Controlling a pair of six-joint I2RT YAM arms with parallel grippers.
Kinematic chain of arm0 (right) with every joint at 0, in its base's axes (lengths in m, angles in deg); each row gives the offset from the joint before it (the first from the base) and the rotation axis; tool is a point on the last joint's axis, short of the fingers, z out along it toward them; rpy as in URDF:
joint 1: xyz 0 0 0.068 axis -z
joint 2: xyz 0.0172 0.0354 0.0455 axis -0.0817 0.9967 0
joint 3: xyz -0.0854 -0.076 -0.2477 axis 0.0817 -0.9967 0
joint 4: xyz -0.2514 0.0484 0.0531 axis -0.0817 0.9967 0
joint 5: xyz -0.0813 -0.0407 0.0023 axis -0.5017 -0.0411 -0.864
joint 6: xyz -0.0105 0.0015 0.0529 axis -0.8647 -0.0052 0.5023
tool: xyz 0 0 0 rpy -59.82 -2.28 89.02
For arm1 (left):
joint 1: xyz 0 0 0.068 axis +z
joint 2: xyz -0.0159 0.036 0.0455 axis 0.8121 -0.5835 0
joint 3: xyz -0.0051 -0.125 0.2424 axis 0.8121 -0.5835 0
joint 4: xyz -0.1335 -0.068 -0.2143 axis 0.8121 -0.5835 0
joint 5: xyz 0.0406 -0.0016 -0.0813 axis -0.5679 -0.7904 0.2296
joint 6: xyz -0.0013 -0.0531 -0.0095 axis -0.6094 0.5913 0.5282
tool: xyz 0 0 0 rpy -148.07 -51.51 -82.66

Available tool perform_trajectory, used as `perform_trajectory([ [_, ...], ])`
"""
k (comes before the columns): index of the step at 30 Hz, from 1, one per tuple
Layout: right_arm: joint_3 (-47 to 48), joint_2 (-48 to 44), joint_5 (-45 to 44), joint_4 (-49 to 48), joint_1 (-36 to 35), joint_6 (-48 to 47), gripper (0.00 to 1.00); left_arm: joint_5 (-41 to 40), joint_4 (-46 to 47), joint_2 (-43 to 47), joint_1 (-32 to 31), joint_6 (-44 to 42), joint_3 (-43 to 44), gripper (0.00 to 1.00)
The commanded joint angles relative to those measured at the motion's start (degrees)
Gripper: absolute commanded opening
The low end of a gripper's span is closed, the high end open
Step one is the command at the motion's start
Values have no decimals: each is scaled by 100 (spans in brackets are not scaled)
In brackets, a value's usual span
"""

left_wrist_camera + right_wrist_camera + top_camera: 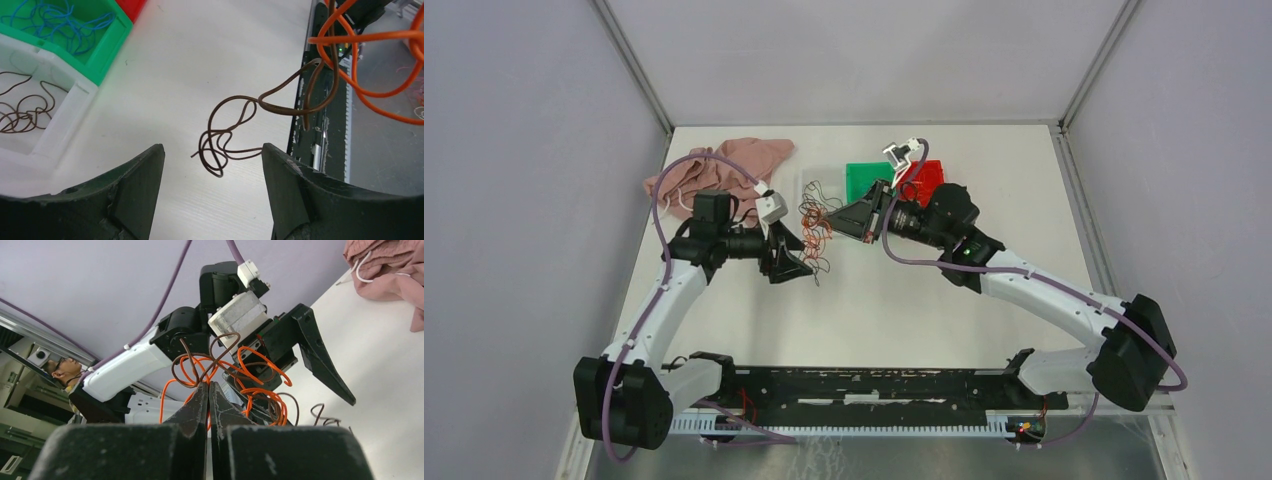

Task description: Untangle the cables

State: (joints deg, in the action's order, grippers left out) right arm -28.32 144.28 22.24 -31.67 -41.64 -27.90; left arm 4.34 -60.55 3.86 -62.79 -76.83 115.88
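The cables [816, 226] are a wad of orange and dark brown curly wires, held up off the table between my two grippers. My right gripper [834, 222] is shut on orange and brown strands of it; the right wrist view shows its jaws [208, 386] pressed together with the orange wires [255, 377] bunched just beyond. My left gripper [799, 250] is open beside the wad. In the left wrist view a brown wire end [225, 145] dangles between its open fingertips [212, 150], touching neither, and orange loops [370, 55] hang at the upper right.
A green bin [107, 47] holds blue wires [55, 22], a white bin [65, 117] holds brown wires, and a red bin [921, 182] stands beside the green one [864, 178]. A pink cloth [724, 165] with a white cord lies at the far left.
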Motion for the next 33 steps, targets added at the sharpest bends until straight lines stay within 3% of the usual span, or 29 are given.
perform_trajectory([
  [1, 296, -219, 126, -540, 18, 229, 2, 712, -244, 56, -31, -359, 49, 78],
  [4, 317, -211, 112, -660, 18, 355, 2, 680, -172, 77, -30, -352, -20, 78],
  [9, 394, -192, 131, -774, 18, 510, 2, 331, 505, 116, -31, 353, -235, 75],
  [14, 422, -190, 186, -803, 19, 587, 1, 485, 826, 96, -30, 805, -175, 43],
  [17, 366, -243, 162, -695, 18, 518, 1, 672, 736, 86, -34, 830, -33, 28],
  [20, 292, -350, 120, -523, 26, 383, 1, 520, 528, 94, -32, 677, 160, 6],
  [23, 175, -474, 144, -305, 36, 225, 2, -425, 446, 144, -35, 626, 378, 3],
  [29, -258, -883, 371, 859, 53, -701, 9, -3206, 354, 334, -32, -55, 852, 3],
  [33, -657, -1051, 244, 1884, 53, -1467, 16, -3813, 246, 489, -29, -548, 1197, 3],
])
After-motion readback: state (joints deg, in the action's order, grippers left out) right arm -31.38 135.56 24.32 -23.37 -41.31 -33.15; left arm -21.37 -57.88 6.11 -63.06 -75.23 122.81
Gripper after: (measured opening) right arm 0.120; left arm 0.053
